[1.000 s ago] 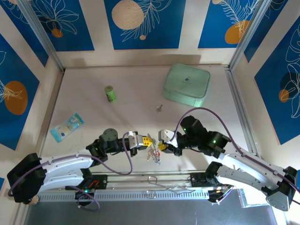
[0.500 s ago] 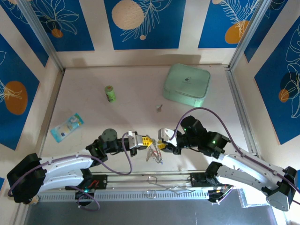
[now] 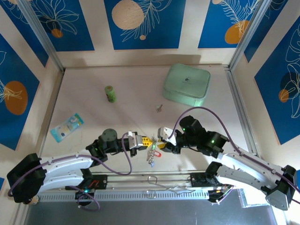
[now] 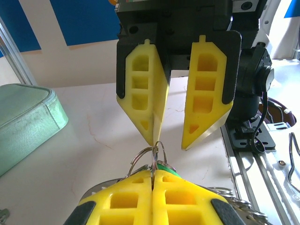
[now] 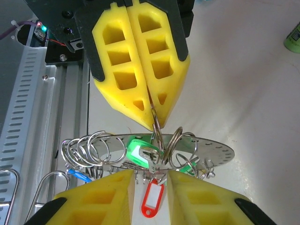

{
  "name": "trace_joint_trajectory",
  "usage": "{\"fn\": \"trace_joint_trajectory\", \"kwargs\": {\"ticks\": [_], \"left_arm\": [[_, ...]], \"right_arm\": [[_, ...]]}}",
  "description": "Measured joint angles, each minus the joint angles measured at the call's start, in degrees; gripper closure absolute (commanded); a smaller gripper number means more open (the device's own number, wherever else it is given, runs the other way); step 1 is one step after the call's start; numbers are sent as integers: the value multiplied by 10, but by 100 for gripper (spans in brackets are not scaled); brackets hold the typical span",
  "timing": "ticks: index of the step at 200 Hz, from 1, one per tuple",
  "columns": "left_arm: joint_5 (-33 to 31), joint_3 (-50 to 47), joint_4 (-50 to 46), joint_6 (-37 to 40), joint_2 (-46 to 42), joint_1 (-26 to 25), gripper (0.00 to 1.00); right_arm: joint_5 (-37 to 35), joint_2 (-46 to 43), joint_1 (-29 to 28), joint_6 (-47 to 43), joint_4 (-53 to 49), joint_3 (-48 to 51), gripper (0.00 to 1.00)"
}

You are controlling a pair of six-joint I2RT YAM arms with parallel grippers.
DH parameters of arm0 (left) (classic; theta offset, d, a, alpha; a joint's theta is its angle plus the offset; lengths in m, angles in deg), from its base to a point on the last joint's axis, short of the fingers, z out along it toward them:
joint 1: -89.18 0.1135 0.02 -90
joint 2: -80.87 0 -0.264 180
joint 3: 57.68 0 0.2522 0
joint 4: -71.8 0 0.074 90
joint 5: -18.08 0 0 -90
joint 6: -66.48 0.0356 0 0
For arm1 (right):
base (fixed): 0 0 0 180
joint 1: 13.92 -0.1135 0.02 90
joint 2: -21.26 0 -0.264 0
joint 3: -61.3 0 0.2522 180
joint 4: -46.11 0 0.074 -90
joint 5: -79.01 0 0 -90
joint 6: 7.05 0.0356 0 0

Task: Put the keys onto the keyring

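Yellow jaws on your left gripper [image 5: 153, 117] are squeezed tight on a thin wire loop of the keyring [image 5: 215, 149]. That grip holds the whole bunch up off the bench [image 3: 126, 117], close to your arms, so the keys [image 5: 140, 151] can dangle free and nothing drags. You can see green, red and blue tags hanging under the ring, right between the two grippers.

Your right gripper [image 4: 168, 140] faces the left one, very close. Its jaws are apart and they hold nothing. The red tag [image 5: 151, 202] hangs in the gap between them, but it does not look pinched. I think the jaws are open so they are ready to grab something.

One more key [image 3: 159, 108] lies alone on the bench, well away from the bunch and nearer the green box [image 3: 186, 85]. It is not on the ring, so the job is not done. I think you need to fetch that one next. Hold the left grip tight, or the bunch may drop.
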Motion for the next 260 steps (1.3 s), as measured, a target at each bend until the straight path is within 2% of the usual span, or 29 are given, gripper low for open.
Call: {"fn": "trace_joint_trajectory", "kwargs": {"ticks": [79, 198, 260], "left_arm": [[0, 0, 0, 0, 0, 0, 100], [5, 0, 0, 1, 0, 0, 100], [5, 0, 0, 2, 0, 0, 100]], "right_arm": [[9, 2, -4, 4, 9, 0, 75], [9, 11, -4, 12, 23, 0, 83], [1, 12, -4, 18, 23, -1, 98]]}}
